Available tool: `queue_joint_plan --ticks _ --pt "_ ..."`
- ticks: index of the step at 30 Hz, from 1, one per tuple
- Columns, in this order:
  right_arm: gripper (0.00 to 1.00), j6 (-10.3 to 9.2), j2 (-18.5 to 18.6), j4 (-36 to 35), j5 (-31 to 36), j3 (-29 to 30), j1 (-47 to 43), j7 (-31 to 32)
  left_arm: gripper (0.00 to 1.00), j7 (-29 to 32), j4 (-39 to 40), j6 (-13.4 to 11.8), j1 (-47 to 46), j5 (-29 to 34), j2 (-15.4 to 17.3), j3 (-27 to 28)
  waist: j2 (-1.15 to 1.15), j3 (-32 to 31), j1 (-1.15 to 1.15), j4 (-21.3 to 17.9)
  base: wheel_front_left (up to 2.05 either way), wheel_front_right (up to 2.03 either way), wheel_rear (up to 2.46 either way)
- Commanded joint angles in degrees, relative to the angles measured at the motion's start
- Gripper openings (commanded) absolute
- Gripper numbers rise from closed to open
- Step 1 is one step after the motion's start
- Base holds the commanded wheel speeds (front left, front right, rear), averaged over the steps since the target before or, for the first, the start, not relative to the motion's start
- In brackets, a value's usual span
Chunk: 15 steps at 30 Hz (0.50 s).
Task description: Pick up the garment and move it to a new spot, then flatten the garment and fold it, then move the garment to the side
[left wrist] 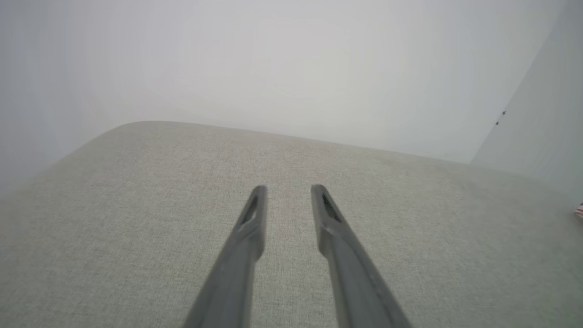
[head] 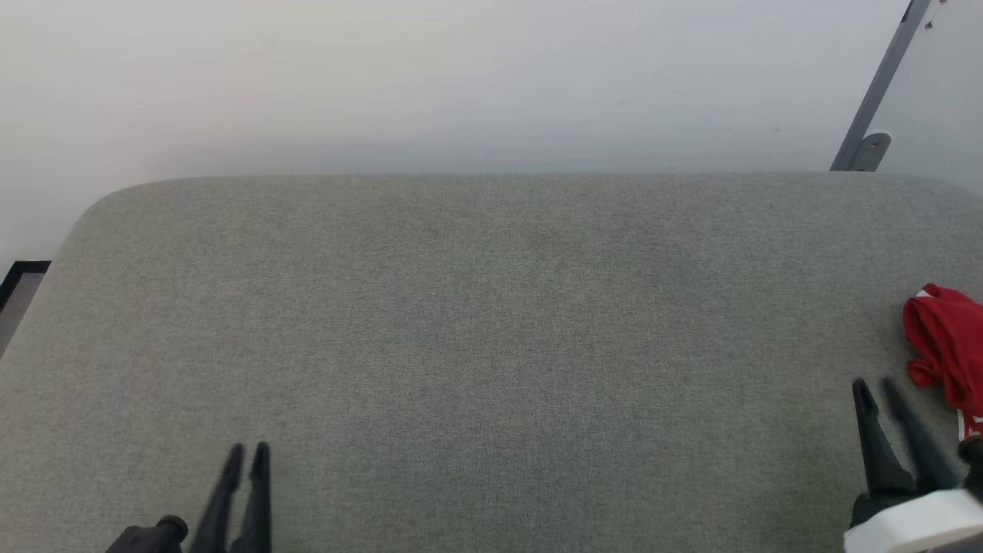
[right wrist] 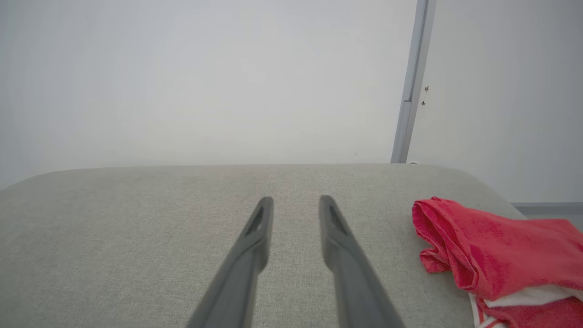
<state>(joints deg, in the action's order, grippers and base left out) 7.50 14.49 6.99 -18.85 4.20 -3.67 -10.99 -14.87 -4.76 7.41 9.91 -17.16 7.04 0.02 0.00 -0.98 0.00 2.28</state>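
Garment (head: 948, 346) lies bunched at the right end of the grey upholstered surface (head: 476, 330). The head view's edge cuts it off, so I can't make out its full shape. The right gripper (head: 875, 384) sits just beside it, fingers parted and empty. The left gripper (head: 248, 449), well apart, is likewise parted, holding nothing.

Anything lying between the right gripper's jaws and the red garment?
No. Only bare grey upholstery separates the right gripper from the garment; the right wrist view shows it, the head view too.
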Motion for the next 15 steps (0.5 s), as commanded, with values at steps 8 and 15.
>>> queue_joint_plan --ticks 8,15 --pt "0.00 0.00 -1.49 1.53 -6.41 0.09 0.50 1.72 0.00 1.56 -1.34 -0.07 -1.29 -6.93 -0.36 0.09 0.00 0.06 0.00 -0.12 0.00 0.00 0.00" --pt "0.00 0.00 -2.46 2.00 -13.01 0.31 1.44 3.25 0.00 3.22 -2.26 -0.04 -2.88 -13.98 -0.43 0.36 0.00 0.12 0.00 -0.25 0.00 0.00 0.00"
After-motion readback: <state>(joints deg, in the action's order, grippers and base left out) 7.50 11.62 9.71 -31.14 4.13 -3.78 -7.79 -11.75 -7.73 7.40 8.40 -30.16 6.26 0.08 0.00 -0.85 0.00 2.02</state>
